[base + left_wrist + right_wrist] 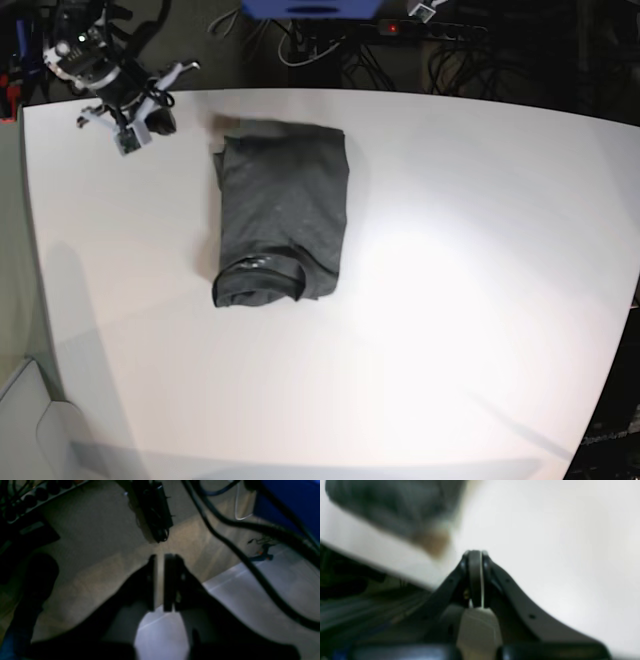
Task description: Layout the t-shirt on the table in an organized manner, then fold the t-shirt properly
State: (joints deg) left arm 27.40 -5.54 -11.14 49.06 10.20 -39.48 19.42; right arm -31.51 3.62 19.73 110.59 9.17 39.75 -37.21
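Observation:
The dark grey t-shirt (282,210) lies folded into a narrow upright rectangle on the white table (450,300), left of centre, with its collar end toward the front. My right gripper (150,122) hovers over the table's far left corner, apart from the shirt. In the right wrist view this gripper (475,552) is shut and empty above the table (545,530), and the t-shirt (395,507) is a blur at upper left. My left gripper (160,556) is shut but for a thin slit, holds nothing, and hangs past the table (250,592) edge over the floor.
Black cables (250,562) and a power brick (156,510) lie on the beige floor beyond the table edge. A blue box (310,8) and a power strip (430,28) sit behind the far edge. The tip of the left gripper shows at the top edge of the base view.

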